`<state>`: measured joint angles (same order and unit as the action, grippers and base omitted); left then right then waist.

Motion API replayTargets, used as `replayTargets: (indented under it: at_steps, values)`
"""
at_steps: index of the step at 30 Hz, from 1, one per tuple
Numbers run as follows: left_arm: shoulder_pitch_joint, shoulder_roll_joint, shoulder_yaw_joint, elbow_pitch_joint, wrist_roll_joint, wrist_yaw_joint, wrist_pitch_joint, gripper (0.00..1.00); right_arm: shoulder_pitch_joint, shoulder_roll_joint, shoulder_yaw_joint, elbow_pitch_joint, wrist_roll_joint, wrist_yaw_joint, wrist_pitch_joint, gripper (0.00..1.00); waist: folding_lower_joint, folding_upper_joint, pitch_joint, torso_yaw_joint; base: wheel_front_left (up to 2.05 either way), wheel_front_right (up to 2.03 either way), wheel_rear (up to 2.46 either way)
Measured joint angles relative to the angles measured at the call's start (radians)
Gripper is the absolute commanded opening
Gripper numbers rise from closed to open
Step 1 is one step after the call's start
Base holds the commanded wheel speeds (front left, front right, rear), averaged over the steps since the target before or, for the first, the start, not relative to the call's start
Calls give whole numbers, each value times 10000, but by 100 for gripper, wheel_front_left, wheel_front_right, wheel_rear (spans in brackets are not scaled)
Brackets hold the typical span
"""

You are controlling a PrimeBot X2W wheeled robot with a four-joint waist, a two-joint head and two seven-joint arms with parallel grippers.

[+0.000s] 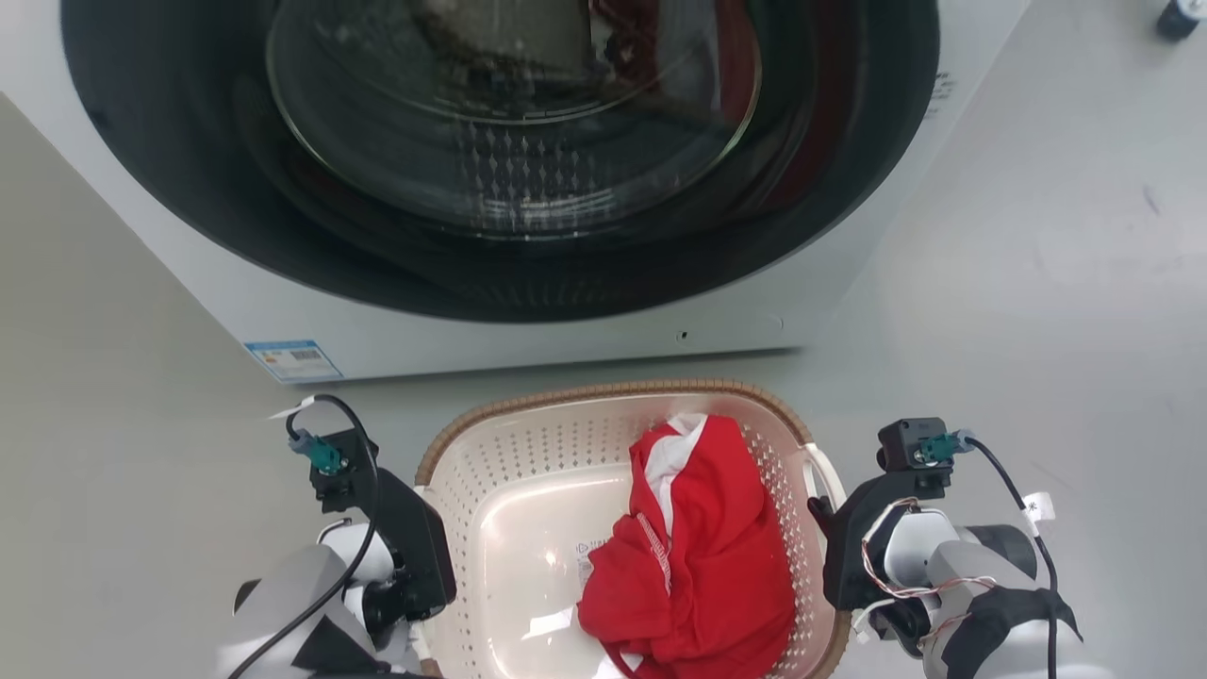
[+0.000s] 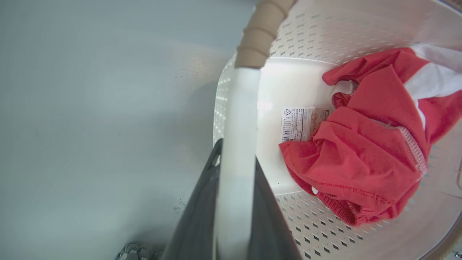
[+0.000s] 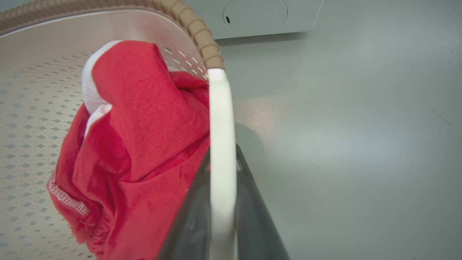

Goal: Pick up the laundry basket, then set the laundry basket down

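Note:
The laundry basket (image 1: 528, 453), cream perforated plastic with a brown woven rim, sits low in the head view in front of the washing machine. A red and white garment (image 1: 707, 547) lies in its right half. My left gripper (image 1: 421, 561) is at the basket's left side. The left wrist view shows that gripper (image 2: 236, 155) shut on the white left handle (image 2: 240, 108). My right gripper (image 1: 834, 556) is at the right side, and in its wrist view it (image 3: 222, 159) is shut on the white right handle (image 3: 220, 108). Whether the basket touches the floor I cannot tell.
The white washing machine (image 1: 566, 330) with its round dark door (image 1: 509, 141) stands right behind the basket. Grey floor (image 1: 1037, 283) stretches to both sides. A small dark object (image 1: 1179, 17) is at the far right corner.

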<state>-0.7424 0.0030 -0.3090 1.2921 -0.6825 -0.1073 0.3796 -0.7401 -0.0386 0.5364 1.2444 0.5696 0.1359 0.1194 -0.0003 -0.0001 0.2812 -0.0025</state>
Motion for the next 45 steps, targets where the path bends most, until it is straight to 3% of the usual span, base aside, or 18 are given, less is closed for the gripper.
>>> replayTargets:
  at_steps: [21, 45]
  values:
    - [1244, 50, -176, 113, -487, 4, 1252, 0, 1420, 12, 359, -222, 1204, 6, 1622, 0, 1, 0, -2524, -117, 0, 0, 0]
    - [1821, 109, -305, 144, -736, 105, 1818, 0, 2012, -79, 667, -495, 1975, 4, 2441, 0, 3, 2, -3215, -193, 0, 0, 0]
